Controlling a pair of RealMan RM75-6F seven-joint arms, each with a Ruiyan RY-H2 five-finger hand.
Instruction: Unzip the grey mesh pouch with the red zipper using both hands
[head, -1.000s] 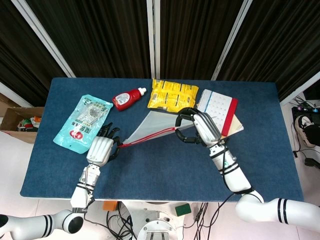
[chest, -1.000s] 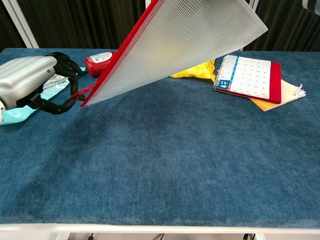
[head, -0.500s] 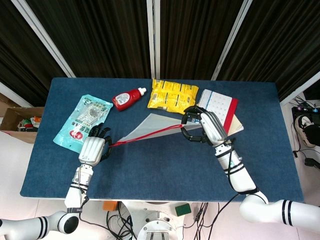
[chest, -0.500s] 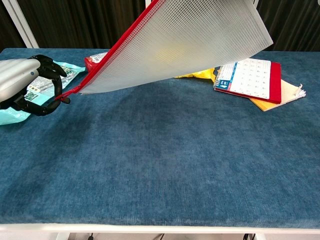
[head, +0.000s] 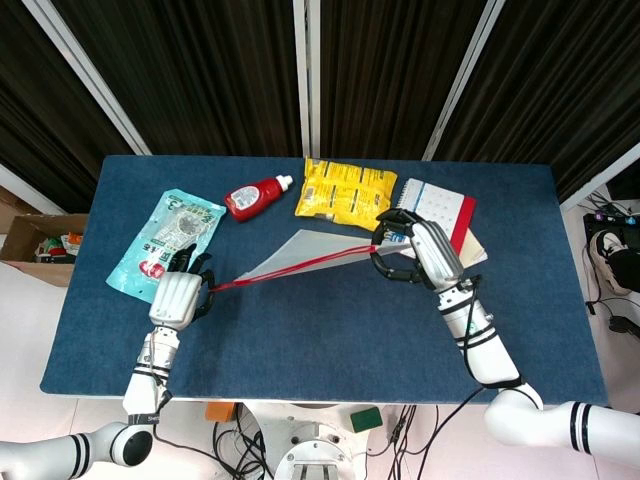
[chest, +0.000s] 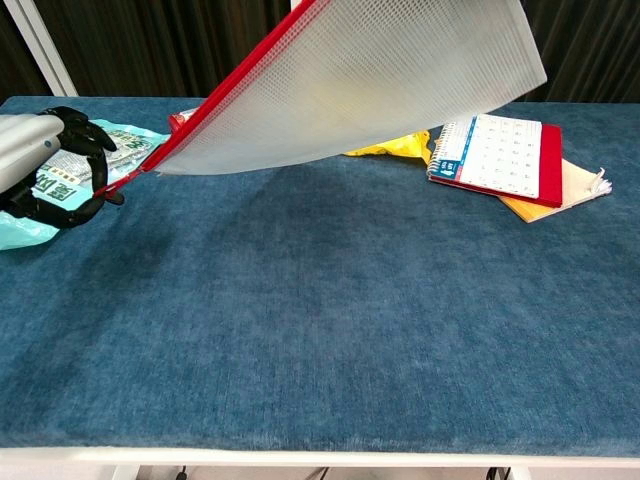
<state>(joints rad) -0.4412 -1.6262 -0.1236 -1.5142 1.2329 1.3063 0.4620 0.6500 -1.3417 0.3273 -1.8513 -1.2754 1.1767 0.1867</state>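
Observation:
The grey mesh pouch (head: 310, 250) (chest: 370, 80) with its red zipper edge (head: 300, 266) (chest: 230, 90) hangs lifted over the blue table. My right hand (head: 418, 250) grips the pouch's right end; it is out of the chest view. My left hand (head: 178, 294) (chest: 45, 160) pinches the red zipper pull (head: 213, 287) (chest: 125, 180) at the far left, with the red strip stretched taut between the two hands.
A teal packet (head: 165, 242) (chest: 55, 190) lies under and behind my left hand. A red bottle (head: 256, 195), a yellow snack bag (head: 345, 188) and a spiral notebook with red cover (head: 440, 215) (chest: 500, 155) lie along the back. The table's front edge (chest: 320, 450) is near.
My left hand has drawn the zipper pull further left, towards the teal packet, lengthening the red strip. My right hand with the pouch end has shifted a little to the right.

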